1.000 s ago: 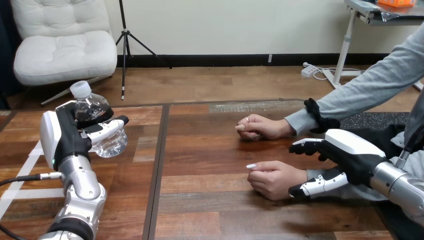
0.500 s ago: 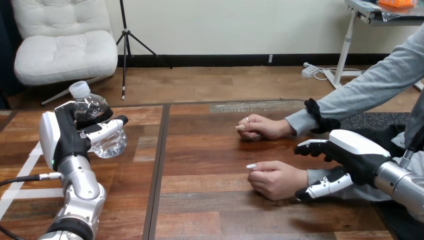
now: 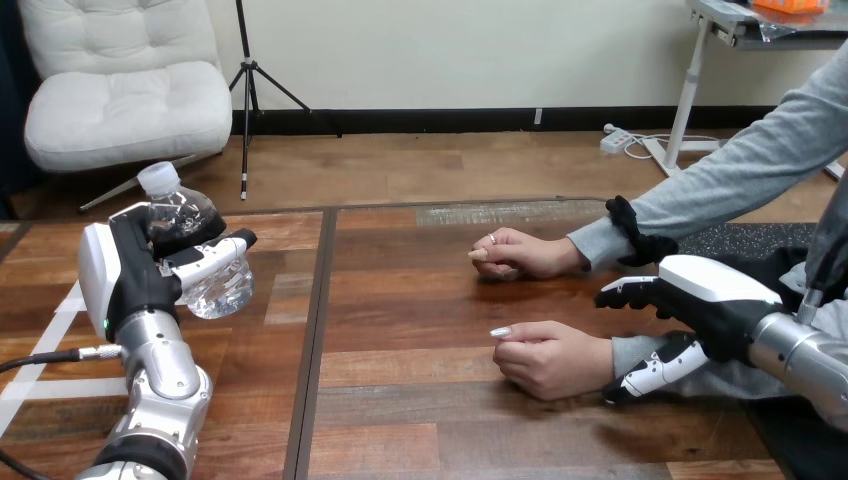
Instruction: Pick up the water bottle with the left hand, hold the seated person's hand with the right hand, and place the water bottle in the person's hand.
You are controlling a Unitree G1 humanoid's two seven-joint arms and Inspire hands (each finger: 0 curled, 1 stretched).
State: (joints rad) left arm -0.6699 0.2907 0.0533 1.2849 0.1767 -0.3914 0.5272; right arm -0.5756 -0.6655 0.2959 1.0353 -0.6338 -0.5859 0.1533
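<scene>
Halfway along, seemingly: clasping the bottle (image 3: 185, 215) round its middle in the left hand (image 3: 130, 270) near the table's (image 3: 420, 300) left edge, hovering the right hand (image 3: 705, 300) open beside the person's near hand (image 3: 550, 358) by the right edge, treating thin, slick, crushable plastic gently, gripping mid-body.

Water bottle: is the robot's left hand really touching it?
Touching. In the head view the left hand has its fingers curled round the water bottle, pressed against its clear side with no gap showing.
</scene>
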